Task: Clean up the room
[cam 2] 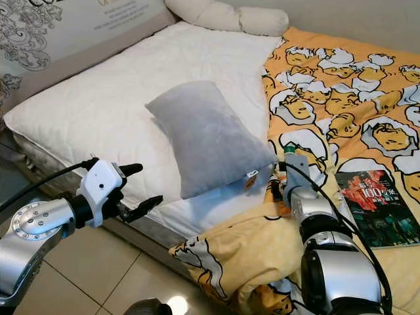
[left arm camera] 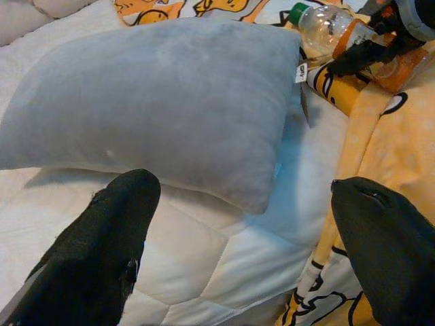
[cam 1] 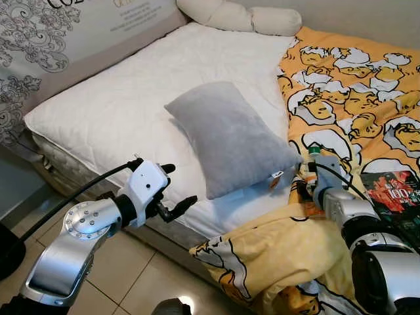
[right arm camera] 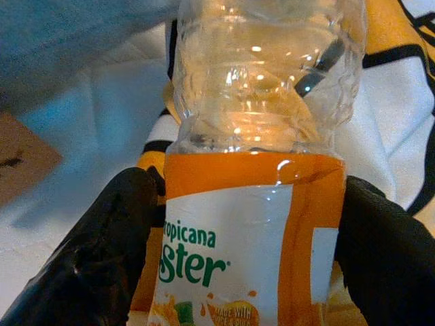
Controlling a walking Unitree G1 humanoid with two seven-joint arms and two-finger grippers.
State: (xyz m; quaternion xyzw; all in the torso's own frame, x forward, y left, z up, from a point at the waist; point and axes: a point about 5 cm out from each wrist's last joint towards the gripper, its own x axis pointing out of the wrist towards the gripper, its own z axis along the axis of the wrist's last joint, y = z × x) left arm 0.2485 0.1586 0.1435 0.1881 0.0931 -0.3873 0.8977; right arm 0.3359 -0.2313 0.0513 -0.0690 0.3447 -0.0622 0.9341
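While the right gripper (right arm camera: 248, 244) is open around the bottle (right arm camera: 262, 170), cap toward the pillow (cam 1: 226, 134); left gripper (cam 1: 176, 190) gapes.

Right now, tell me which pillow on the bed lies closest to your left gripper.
The grey pillow, lying on the white mattress just ahead of the open left gripper. The cream pillows sit far off at the head of the bed.

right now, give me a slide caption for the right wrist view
Right gripper open around a clear plastic bottle with an orange label on the bed.
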